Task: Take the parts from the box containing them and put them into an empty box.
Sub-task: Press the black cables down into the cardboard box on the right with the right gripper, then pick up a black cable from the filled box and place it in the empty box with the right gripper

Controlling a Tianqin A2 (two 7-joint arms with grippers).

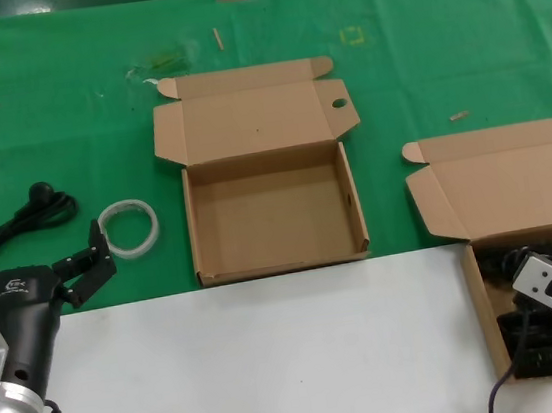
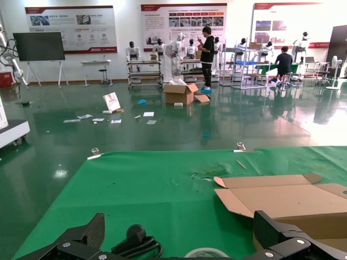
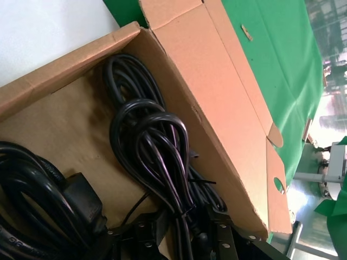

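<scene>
The right pincer (image 3: 184, 238) sits low inside the box of parts (image 1: 486, 317) at the counter's right edge, apparently closed around a cord bundle (image 3: 157, 157). The left pincer (image 1: 87, 270) gapes by the white ring (image 1: 130, 227); the empty box (image 1: 272, 217) stands mid-counter.

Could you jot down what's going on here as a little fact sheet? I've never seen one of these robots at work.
Full box: box with cords, lid open, at the right table edge
Contents: coiled black cords
Empty box: centre box, lid open, nothing inside
Right gripper: down inside the full box, among the cords
Left gripper: open, idle beside a white ring
Also there: a loose black cord on the green cloth
</scene>
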